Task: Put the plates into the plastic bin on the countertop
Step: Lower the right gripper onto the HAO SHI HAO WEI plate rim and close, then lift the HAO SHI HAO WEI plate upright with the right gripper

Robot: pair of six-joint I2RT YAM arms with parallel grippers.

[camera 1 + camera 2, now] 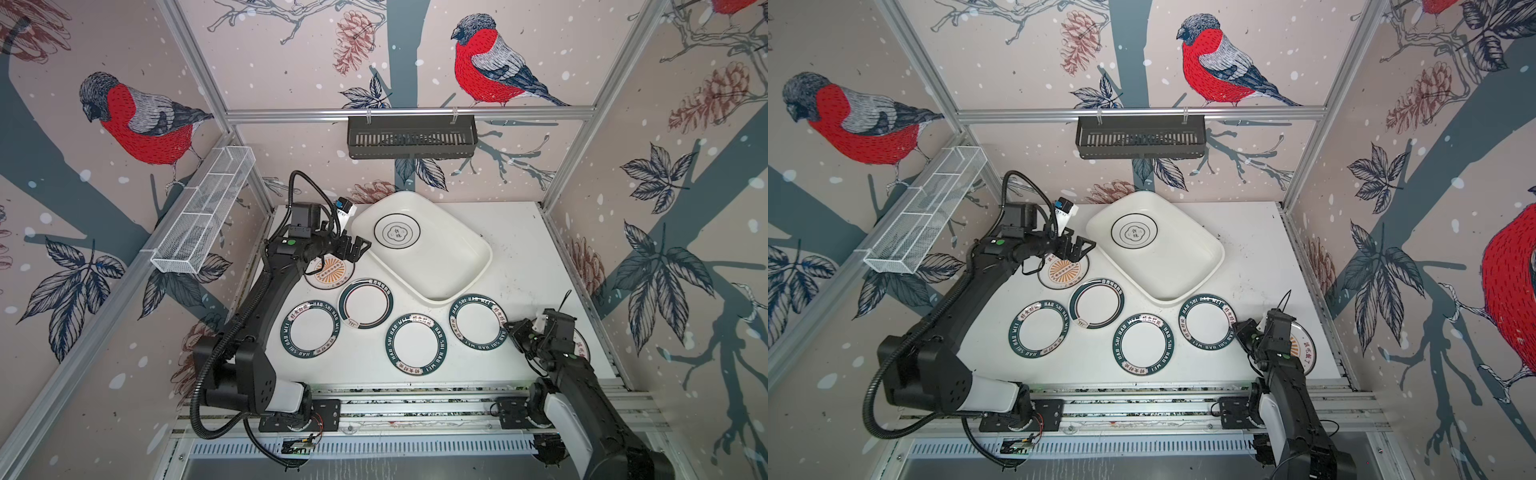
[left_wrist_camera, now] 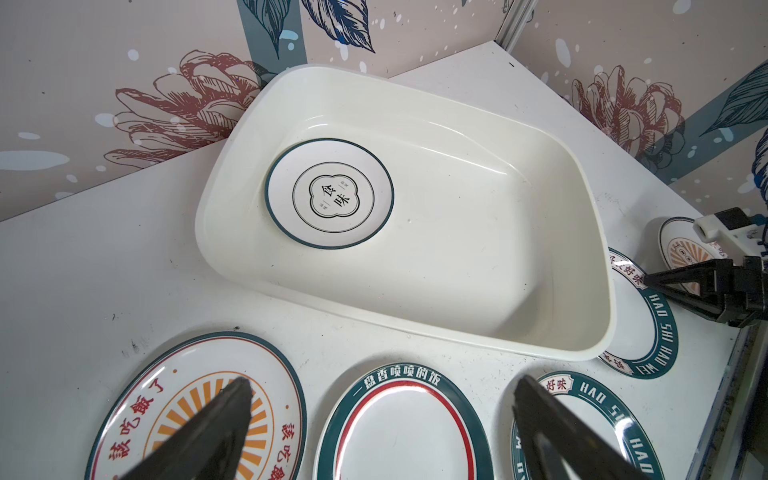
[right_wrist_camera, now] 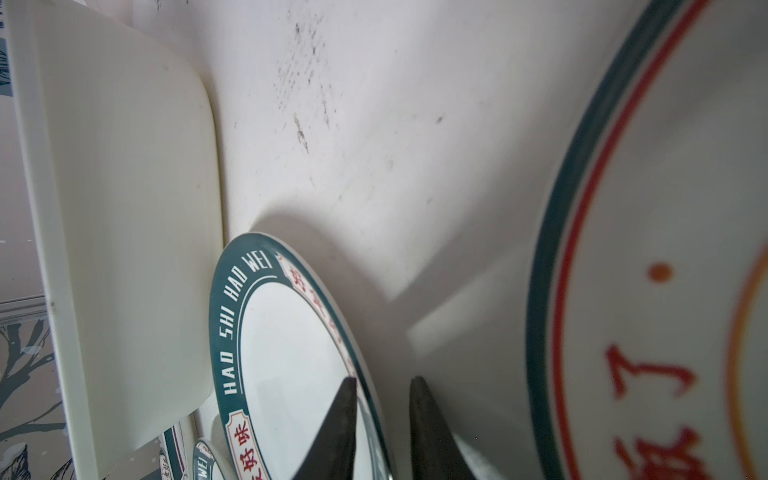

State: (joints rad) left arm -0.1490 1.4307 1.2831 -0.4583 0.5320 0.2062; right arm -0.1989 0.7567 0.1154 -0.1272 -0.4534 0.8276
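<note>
white bin (image 1: 457, 257); teal-rim plates (image 1: 415, 344) w/ white lettering; half-hidden plate (image 1: 1308, 349) prob. orange sunburst

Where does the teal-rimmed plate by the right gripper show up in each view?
In a top view: teal-rimmed plate right of centre, by the plastic bin's near corner.
In a top view: plate in the same spot by the bin.
Left wrist: plate far right, partly behind the bin.
Right wrist: plate lower centre, beside the bin wall.
Shared landmark: the plastic bin.

Left claw (image 1: 360, 249) spread wide, right claw (image 3: 383, 381) narrowly pinched.
</note>
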